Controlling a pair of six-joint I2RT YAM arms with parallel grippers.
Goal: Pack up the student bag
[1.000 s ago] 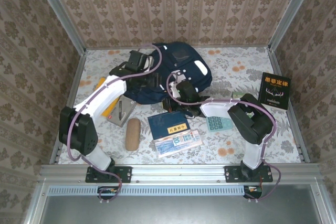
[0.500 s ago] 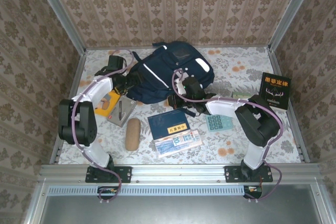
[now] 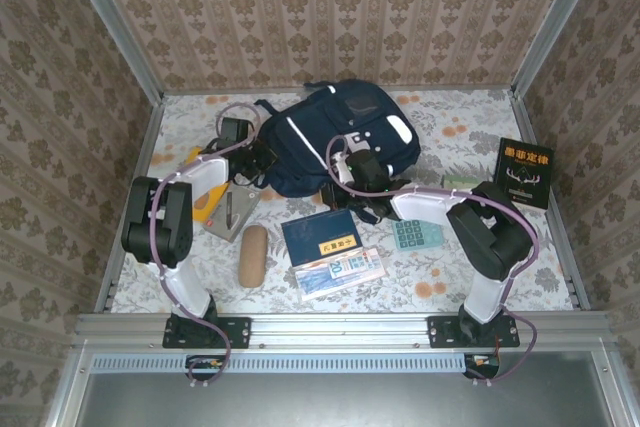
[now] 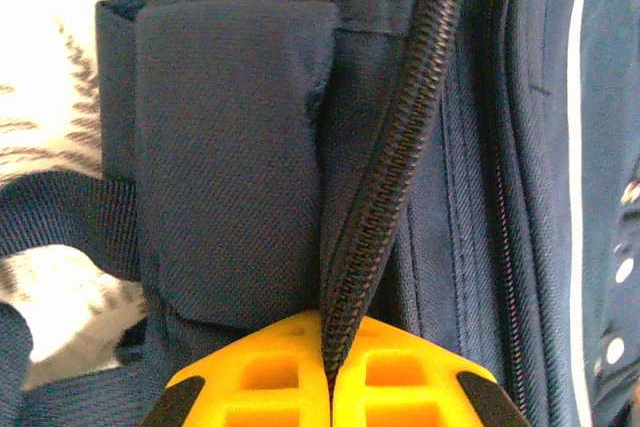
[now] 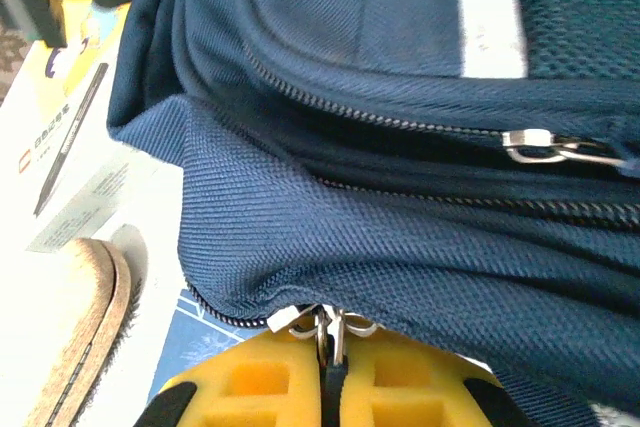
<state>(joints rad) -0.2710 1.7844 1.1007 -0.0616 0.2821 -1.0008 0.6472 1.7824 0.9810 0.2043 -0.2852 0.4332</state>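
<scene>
Left jaws: clenched. The yellow pads of the left gripper (image 4: 330, 352) meet on the black zip track (image 4: 385, 197), with the bag's side seam pinched between them.
Right jaws: clenched. The right gripper (image 5: 325, 352) has its pads closed on a pair of metal zip pulls (image 5: 325, 325) at the bag's near lower edge.
Bag: the student bag (image 3: 340, 137) lies on its back at the far middle of the table (image 3: 470, 277). The left gripper is at its left edge and the right gripper at its near edge.
Opening: from these views I cannot tell whether any compartment gapes.
Handling: it is probably soft, limp cloth that folds and drags rather than lifts as one piece. It looks light if empty and is not fragile, and the woven surface should not slip.
Where to hold: the zip pulls are best for running the zip. The seam or a strap gives a counter-hold so the cloth stays taut, because loose fabric would bunch ahead of the slider.
Nearby: a blue book (image 3: 322, 235) lies just near of the bag and a calculator (image 3: 415, 235) to its right. A brown case (image 3: 252, 255) and a white box (image 3: 232, 212) lie to its left, and a black book (image 3: 525, 173) lies well apart at the right.
</scene>
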